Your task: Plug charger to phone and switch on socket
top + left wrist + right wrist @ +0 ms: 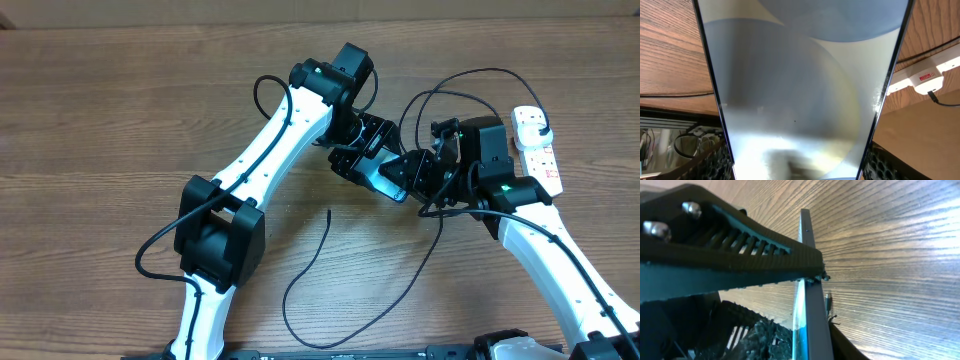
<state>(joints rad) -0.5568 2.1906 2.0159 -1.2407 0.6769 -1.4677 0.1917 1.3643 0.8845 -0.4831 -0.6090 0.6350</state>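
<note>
The phone (386, 180) is lifted off the table between both arms. My left gripper (358, 150) is shut on it from the far side. In the left wrist view its pale screen (800, 90) fills the frame, with my honeycomb pads (716, 161) against both long edges. My right gripper (421, 172) is closing on the phone's near end. The right wrist view shows the phone (812, 310) edge-on, with a pad on each side. The charger (310, 270) lies looped on the table, its loose tip (330, 212) free. The socket (536, 150) lies at the right.
The socket's red switch label (925, 77) and black cord show in the left wrist view. A white plug (538, 121) sits in the strip's far end. Black cable loops (470, 80) arch behind the right arm. My left gripper's ribbed finger (730, 255) crosses the right wrist view.
</note>
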